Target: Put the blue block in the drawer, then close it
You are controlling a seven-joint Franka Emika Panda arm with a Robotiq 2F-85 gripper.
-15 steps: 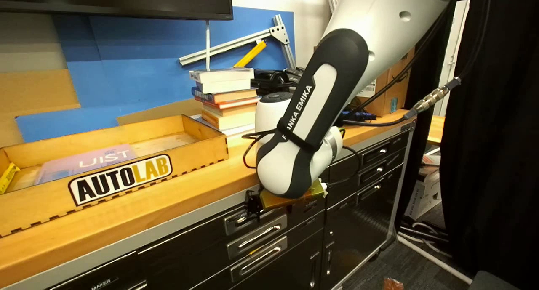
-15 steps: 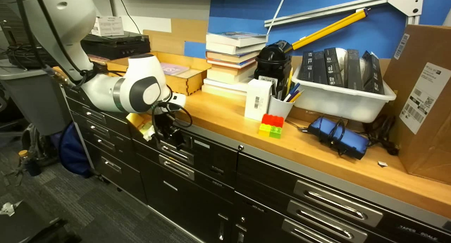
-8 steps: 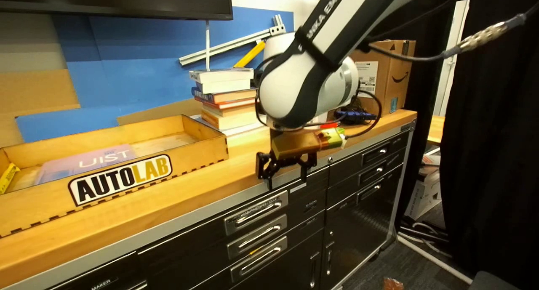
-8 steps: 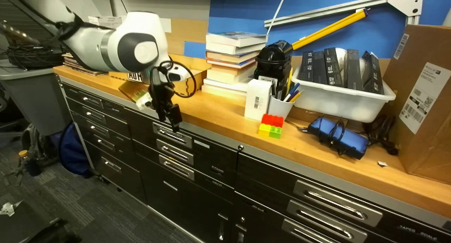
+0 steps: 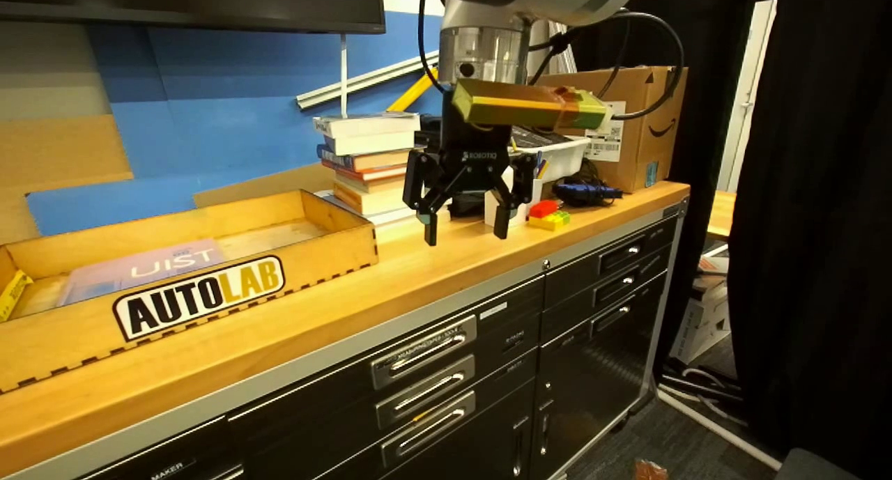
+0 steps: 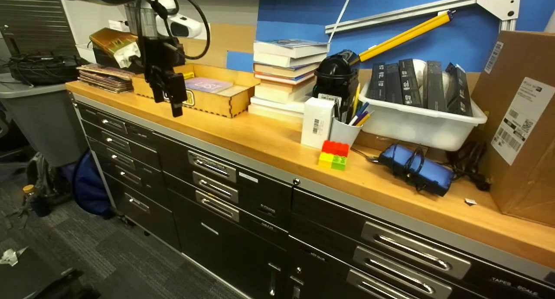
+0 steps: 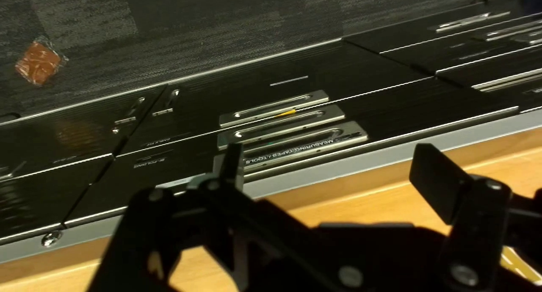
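The blue block is out of view in all current frames. The drawer (image 5: pixel 424 351) is the top wide black one with the silver handle labelled "measuring tapes / tools". It is shut and flush with the cabinet in both exterior views, also here (image 6: pixel 212 165), and its handle shows in the wrist view (image 7: pixel 302 150). My gripper (image 5: pixel 466 233) is open and empty, fingers pointing down. It hangs above the wooden counter, higher than the drawer, in both exterior views (image 6: pixel 168 103). In the wrist view the two fingers (image 7: pixel 330 171) are wide apart with nothing between them.
A wooden AUTOLAB tray (image 5: pixel 362 246) stands on the counter (image 6: pixel 260 134). Behind are a stack of books (image 6: pixel 284 77), a white box (image 6: pixel 315 123), a pen cup (image 6: pixel 344 132) and a white bin (image 6: pixel 416 123). Red, yellow and green toy bricks (image 6: pixel 334 155) sit near the front edge.
My gripper has risen from in front of the drawer handle to above the counter, moving up and back from the cabinet front. The drawer has stayed shut.
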